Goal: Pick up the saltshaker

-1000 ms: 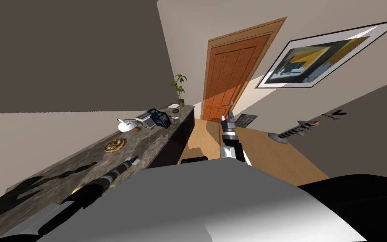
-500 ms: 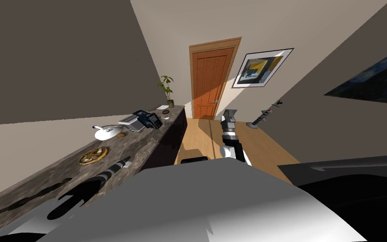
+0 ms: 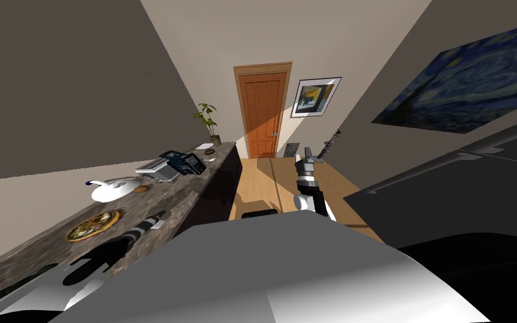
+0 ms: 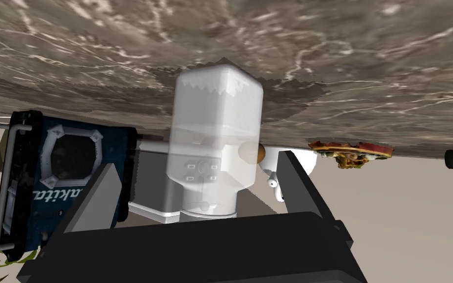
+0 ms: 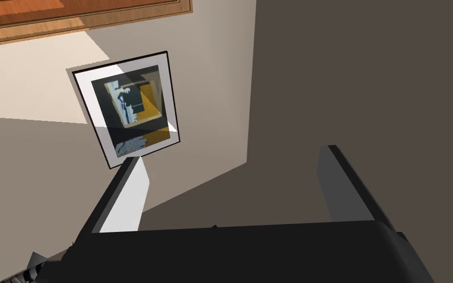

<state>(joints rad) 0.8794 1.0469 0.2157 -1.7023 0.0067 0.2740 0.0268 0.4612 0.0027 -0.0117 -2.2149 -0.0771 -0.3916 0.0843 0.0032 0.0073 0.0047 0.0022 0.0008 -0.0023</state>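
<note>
Between the two spread fingers of the left gripper (image 4: pixel 195 161) stands the saltshaker (image 4: pixel 215 132), a white, half-transparent bottle with square shoulders. Neither blade touches it, so this claw is released and a gap shows on each side. The shaker rests on the brown marbled countertop (image 4: pixel 368 73). I judge it to be light and stiff, with smooth walls that could slip, and tall enough to tip if one blade arrives first. The best hold seems to be on the flat sides of the wide body, near its middle and not on the narrow end, with an even, gentle squeeze. In the head view, from the left gripper, the pizza (image 3: pixel 93 224) lies at 9 o'clock, the white teapot (image 3: pixel 114 189) at 10 o'clock with a small brown ball (image 3: pixel 141 189) beside it, and the blue Makita radio (image 3: pixel 184 162) at 1 o'clock. The right gripper (image 5: pixel 231 153) hangs at 2 o'clock over the wooden floor, also released.
</note>
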